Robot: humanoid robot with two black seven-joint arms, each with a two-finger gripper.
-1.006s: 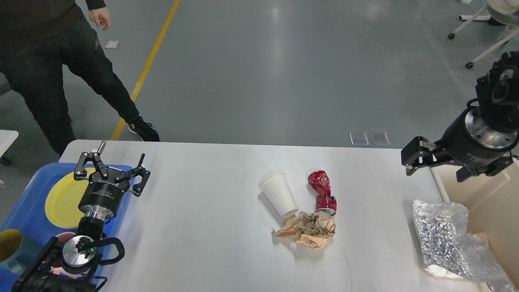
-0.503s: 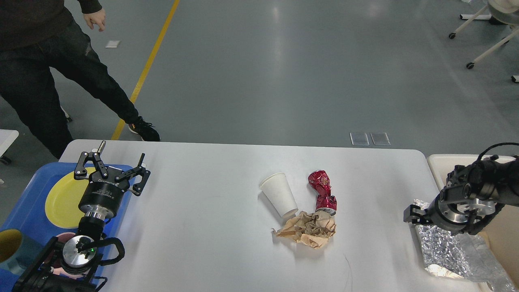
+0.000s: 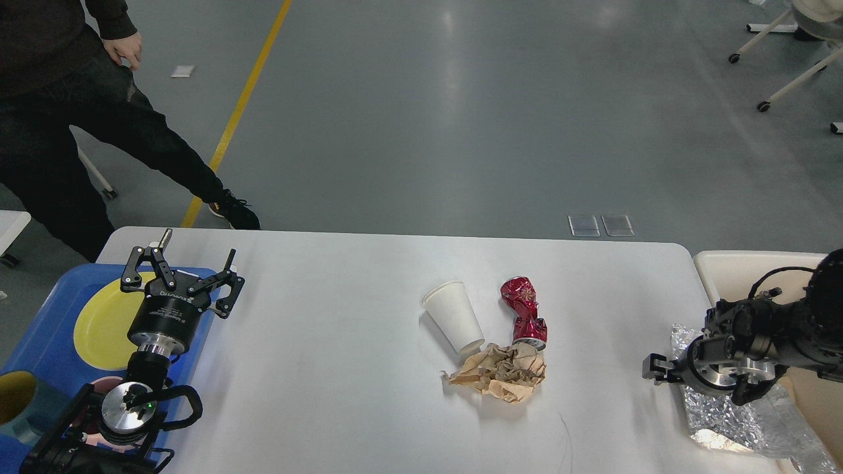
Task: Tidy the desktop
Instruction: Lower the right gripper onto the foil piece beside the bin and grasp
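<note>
White and faintly glossy, the counter (image 3: 342,368) fills the lower half of the head view, its long axis running left to right. Near its middle lie a tipped white paper cup (image 3: 453,316), a crushed red can (image 3: 524,311) and a brown paper wad (image 3: 500,371), the wad touching both. At the right edge a crinkled foil bag (image 3: 737,415) hangs partly over a beige bin (image 3: 737,266).

The right gripper (image 3: 652,368) sits low just above the foil bag (seen end-on and dark, so I cannot tell how its jaws stand). The central litter lies to its left, and this arm looks the nearer one, so I judge the foil, then the can or wad, to be its likely targets.

The left gripper (image 3: 181,270) hovers over a blue tray (image 3: 46,342) holding a yellow plate (image 3: 105,326), jaws spread wide and empty. Lettering on its body is too small to read; the can's print is illegible.
</note>
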